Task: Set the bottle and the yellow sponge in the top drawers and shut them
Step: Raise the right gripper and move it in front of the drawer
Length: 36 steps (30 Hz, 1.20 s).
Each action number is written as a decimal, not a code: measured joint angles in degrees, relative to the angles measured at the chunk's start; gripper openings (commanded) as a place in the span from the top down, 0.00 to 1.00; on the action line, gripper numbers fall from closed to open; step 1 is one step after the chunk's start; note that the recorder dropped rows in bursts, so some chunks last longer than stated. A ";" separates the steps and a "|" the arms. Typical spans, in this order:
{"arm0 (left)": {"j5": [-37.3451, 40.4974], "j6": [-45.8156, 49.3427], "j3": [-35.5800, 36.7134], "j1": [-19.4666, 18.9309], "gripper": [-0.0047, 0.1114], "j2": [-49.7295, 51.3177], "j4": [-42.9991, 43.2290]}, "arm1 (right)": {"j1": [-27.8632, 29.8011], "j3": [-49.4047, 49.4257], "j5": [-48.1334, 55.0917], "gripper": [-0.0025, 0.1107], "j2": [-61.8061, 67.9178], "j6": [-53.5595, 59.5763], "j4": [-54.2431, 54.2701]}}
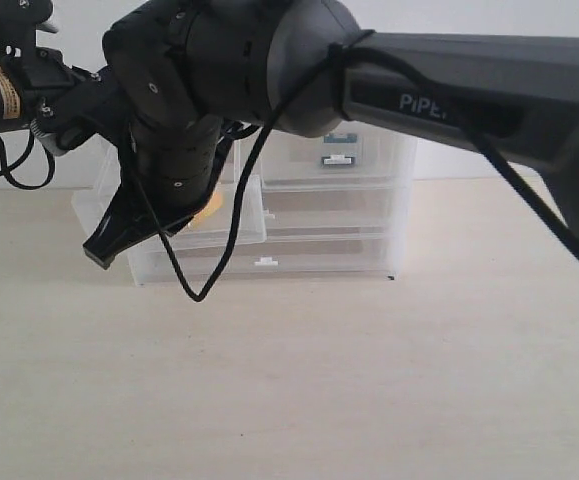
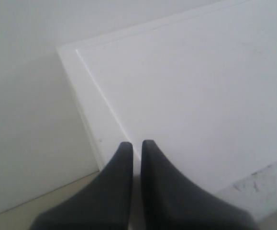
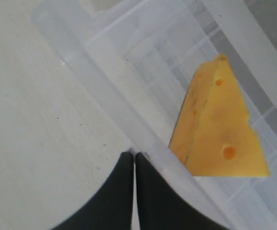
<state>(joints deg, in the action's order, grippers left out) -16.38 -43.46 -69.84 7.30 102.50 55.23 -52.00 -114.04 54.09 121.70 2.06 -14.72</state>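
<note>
1. Exterior view: the cabinet [image 1: 394, 235] stands at the back of the desk [image 1: 369, 380].
   - The top left drawer [image 1: 244, 220] is pulled out, at about 9 o'clock from the middle of the picture. The yellow sponge [image 1: 207, 210] shows as an orange patch inside it.
   - The top right drawer [image 1: 379, 150] sits flush at about 1 o'clock. A teal-banded shape behind its clear front looks like the bottle [image 1: 341, 138] (the arm hides its upper part).
   - The right pincer [image 1: 104, 255] reaches across to the open drawer's front, at 8 o'clock from the sponge, with its jaws together.

2. Left wrist view: the left pincer [image 2: 133, 143] has its jaws pressed narrow with nothing between them. It hangs over the cabinet's white top [image 2: 186, 96], well apart from both task things.

3. Right wrist view: the right pincer [image 3: 131, 154] is closed and empty. Its tips are at the front wall of the open drawer [image 3: 95, 81], though I cannot tell whether they touch it. The sponge [image 3: 217, 129] lies inside, just beyond that wall.

4. Progress, as I judge it: both things are stowed and the right-hand drawer is closed. What remains is pushing the left-hand drawer home, and the closed right pincer looks placed for that.
</note>
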 measured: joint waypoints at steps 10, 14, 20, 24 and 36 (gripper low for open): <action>-0.22 0.00 0.00 0.00 0.92 0.00 0.00 | -0.04 0.46 0.47 0.98 -3.76 -3.41 -0.14; -0.22 0.11 0.00 0.00 0.92 0.00 0.00 | 0.52 -0.15 -0.97 0.98 -6.96 1.36 2.75; -0.22 0.66 0.00 -0.14 0.92 0.00 0.00 | 0.93 -0.39 2.79 0.98 -7.58 5.92 4.70; -0.22 0.76 0.00 -0.14 0.92 0.00 0.00 | 1.89 -0.39 7.22 0.98 -7.45 14.31 6.92; -0.22 0.97 0.00 -0.14 0.92 0.00 0.00 | 10.65 -0.11 15.31 0.98 -7.45 44.88 34.32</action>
<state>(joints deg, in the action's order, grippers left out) -16.60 -42.49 -69.84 7.16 102.50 55.23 -41.34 -114.14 69.40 114.25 46.94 19.60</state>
